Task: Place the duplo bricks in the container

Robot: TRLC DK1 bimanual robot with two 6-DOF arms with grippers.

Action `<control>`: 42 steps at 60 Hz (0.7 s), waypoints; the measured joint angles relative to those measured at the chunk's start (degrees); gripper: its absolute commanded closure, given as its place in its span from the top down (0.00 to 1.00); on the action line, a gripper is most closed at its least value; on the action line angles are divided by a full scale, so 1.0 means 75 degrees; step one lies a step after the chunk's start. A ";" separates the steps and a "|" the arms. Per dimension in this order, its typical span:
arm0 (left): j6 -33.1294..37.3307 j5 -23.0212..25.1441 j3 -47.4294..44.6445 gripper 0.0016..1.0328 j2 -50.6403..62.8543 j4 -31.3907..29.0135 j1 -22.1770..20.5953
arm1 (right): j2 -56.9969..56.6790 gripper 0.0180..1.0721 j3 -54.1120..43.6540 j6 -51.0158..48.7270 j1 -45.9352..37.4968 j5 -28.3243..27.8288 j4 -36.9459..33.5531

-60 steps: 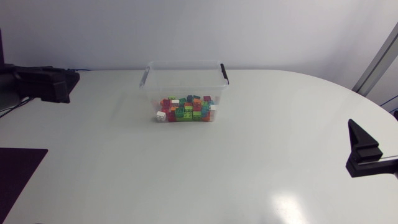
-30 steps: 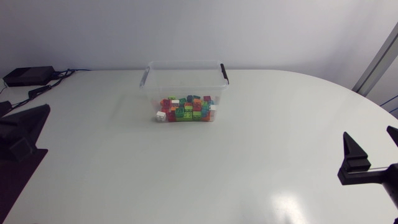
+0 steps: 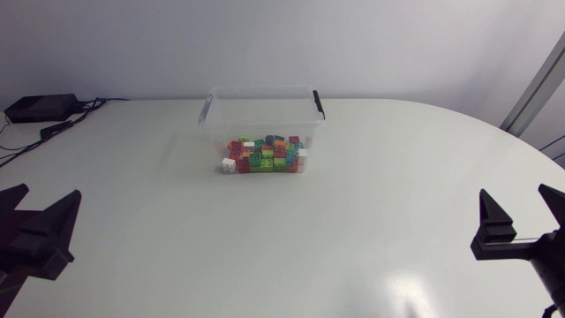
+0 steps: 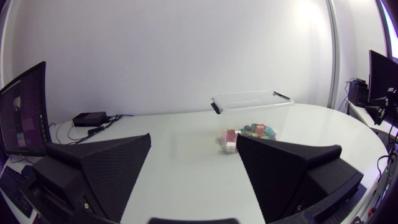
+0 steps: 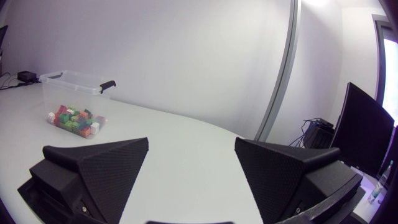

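Note:
A clear plastic container point(image 3: 262, 115) with black handles stands at the table's middle back, and a heap of several coloured duplo bricks point(image 3: 265, 154) lies inside it. My left gripper point(image 3: 40, 218) stands open at the table's left front edge with nothing between its fingers. My right gripper point(image 3: 523, 219) stands open at the right front edge, also empty. In the left wrist view the container point(image 4: 254, 107) and bricks point(image 4: 252, 132) lie far ahead of the open gripper point(image 4: 194, 163). The right wrist view shows the container point(image 5: 73, 84) and bricks point(image 5: 76, 120) far ahead of the open gripper point(image 5: 191, 162).
A black box point(image 3: 40, 107) with cables sits at the far left corner of the table. A wide stretch of white tabletop point(image 3: 282, 238) separates both grippers from the container.
My left arm has moved a short way and come down slightly at the left front edge. My right gripper has shifted slightly down and left.

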 measured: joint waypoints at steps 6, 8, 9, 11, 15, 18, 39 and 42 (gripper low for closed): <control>-0.0003 0.0122 -0.0379 0.93 0.0000 0.0423 0.0163 | 0.0000 0.95 -0.0189 0.0157 0.0000 -0.0131 0.0201; -0.0003 0.0160 -0.0487 0.93 0.0000 0.0554 0.0213 | 0.0000 0.95 -0.0242 0.0195 0.0000 -0.0166 0.0283; 0.0000 0.0181 -0.0530 0.93 0.0000 0.0609 0.0233 | 0.0000 0.95 -0.0259 0.0213 0.0000 -0.0192 0.0303; -0.0003 0.0207 -0.0627 0.93 0.0000 0.0743 0.0286 | 0.0000 0.95 -0.0300 0.0265 0.0000 -0.0216 0.0367; -0.0003 0.0326 -0.0848 0.93 0.0000 0.1084 0.0408 | 0.0000 0.95 -0.0388 0.0402 0.0000 -0.0315 0.0519; -0.0006 0.0379 -0.1017 0.93 0.0000 0.1311 0.0490 | 0.0000 0.95 -0.0472 0.0527 0.0000 -0.0402 0.0641; -0.0152 0.0883 -0.2253 0.93 0.0000 0.2882 0.1096 | 0.0000 0.95 -0.1064 0.1174 -0.0003 -0.0877 0.1373; -0.0195 0.0965 -0.2416 0.93 0.0000 0.3110 0.1172 | 0.0000 0.95 -0.1157 0.1268 -0.0003 -0.0965 0.1486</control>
